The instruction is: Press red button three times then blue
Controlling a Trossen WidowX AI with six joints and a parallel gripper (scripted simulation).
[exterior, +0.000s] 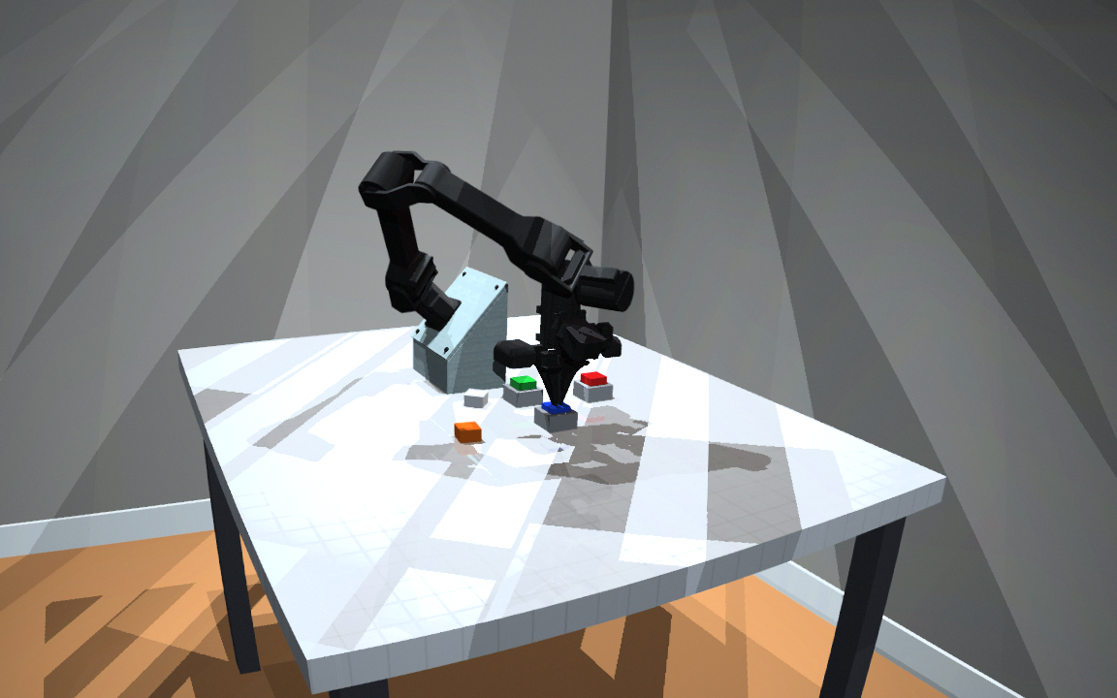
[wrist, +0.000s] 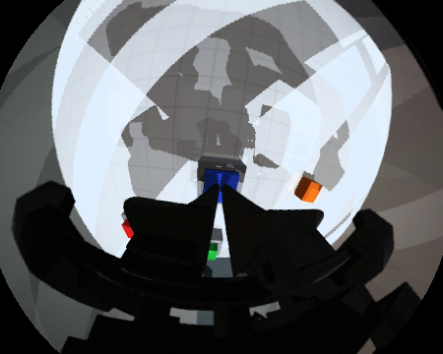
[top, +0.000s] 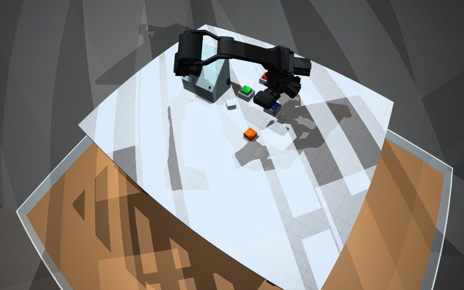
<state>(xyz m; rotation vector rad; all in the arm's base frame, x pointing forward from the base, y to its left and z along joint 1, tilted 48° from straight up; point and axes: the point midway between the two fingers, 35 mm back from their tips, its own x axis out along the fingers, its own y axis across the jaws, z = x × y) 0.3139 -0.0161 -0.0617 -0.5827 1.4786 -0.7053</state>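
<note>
The arm (exterior: 493, 221) is finished throughout in matte black, with no coloured markings or labels to be made out. Its links are formed as angular, faceted beams joined by rounded cylindrical housings, and an open, frame-like bracket is seen near the wrist beside a stubby barrel-shaped motor housing (exterior: 610, 289). The gripper (exterior: 556, 400) is built from two black fingers that taper to a narrow wedge-shaped point. The arm is mounted on a pale blue-grey sloped pedestal (exterior: 461, 333), on which small dark dots, possibly screws, are visible. No cables are discernible.
</note>
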